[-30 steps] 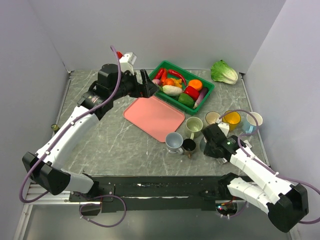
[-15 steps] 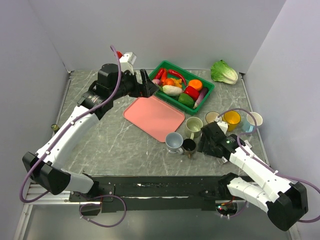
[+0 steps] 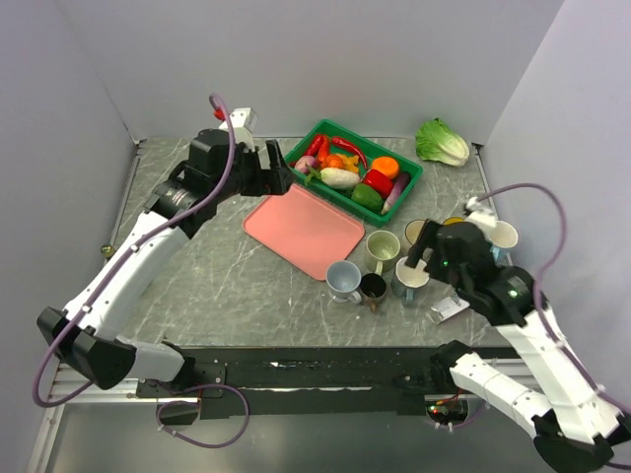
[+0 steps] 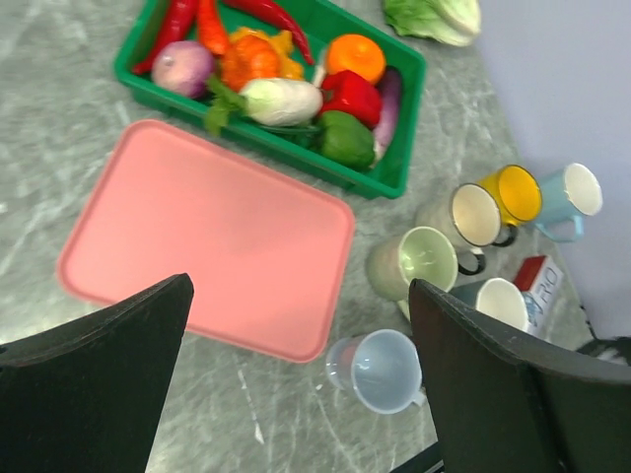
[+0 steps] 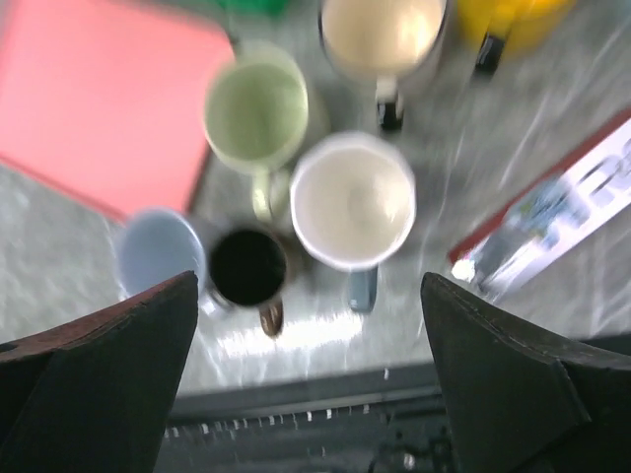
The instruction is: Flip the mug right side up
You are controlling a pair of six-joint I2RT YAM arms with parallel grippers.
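Mug [image 5: 352, 202] upright beneath right gripper [image 5: 308, 284], jaws wide, empty; left gripper [image 4: 298, 286] wide too. We judge it stiff, glazed, slick, chippable: pinch across the rim wall

The left arm [image 3: 138, 261] and right arm [image 3: 540, 340] share white shell links and black joint housings. A purple cable [image 3: 527, 185] loops along each. Their fingers [image 4: 89, 394] are broad, black, wedge-shaped blades.

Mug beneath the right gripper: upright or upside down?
Upright: the mug stands on its base, open mouth facing up, pale inside visible.
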